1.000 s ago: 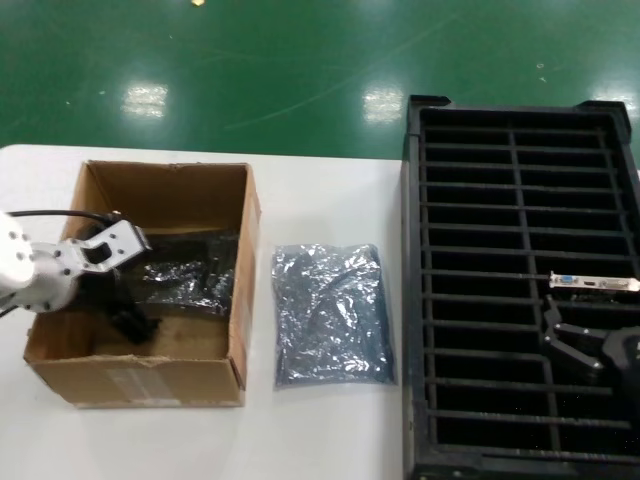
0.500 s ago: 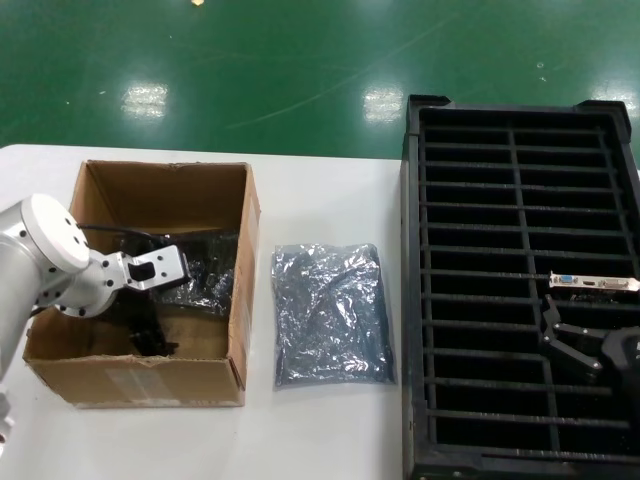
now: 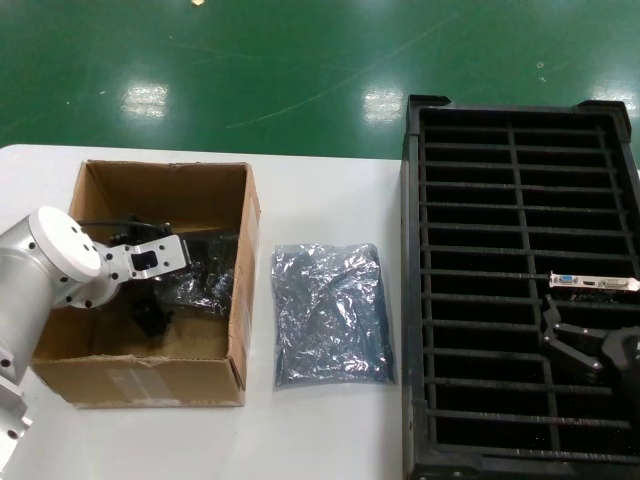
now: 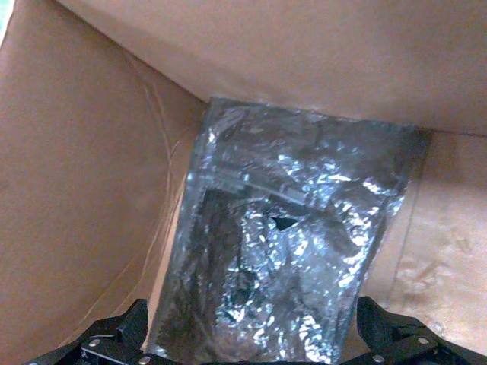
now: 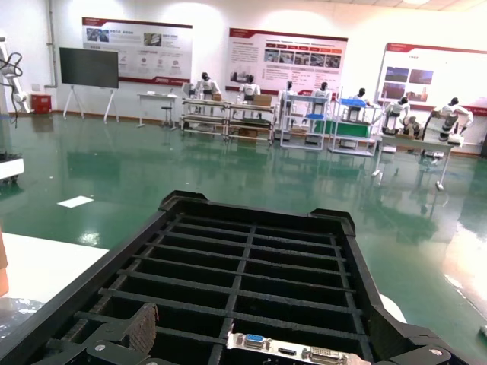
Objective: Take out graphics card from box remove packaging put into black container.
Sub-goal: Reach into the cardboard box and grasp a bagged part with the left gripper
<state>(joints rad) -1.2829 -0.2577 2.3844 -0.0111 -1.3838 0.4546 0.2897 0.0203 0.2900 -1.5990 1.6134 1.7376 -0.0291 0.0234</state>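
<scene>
The brown cardboard box (image 3: 150, 382) stands open at the left of the white table. A wrapped graphics card in a dark shiny bag (image 3: 208, 268) lies inside it against the right wall, and fills the left wrist view (image 4: 281, 258). My left gripper (image 3: 150, 312) is down inside the box, open, its jaws spread either side of the bag's near end (image 4: 255, 338). My right gripper (image 3: 572, 345) is open and empty over the black container (image 3: 510, 200). A bare graphics card (image 3: 593, 283) stands in a slot there, also in the right wrist view (image 5: 297, 351).
An empty crinkled grey-blue bag (image 3: 330, 312) lies flat on the table between the box and the container. The container's tall black wall (image 3: 412, 300) borders the table on the right. Green floor lies beyond the table's far edge.
My left arm has swung in over the box, and its gripper has moved right, toward the bagged card. The right arm, loose bag and slotted card have not moved.
</scene>
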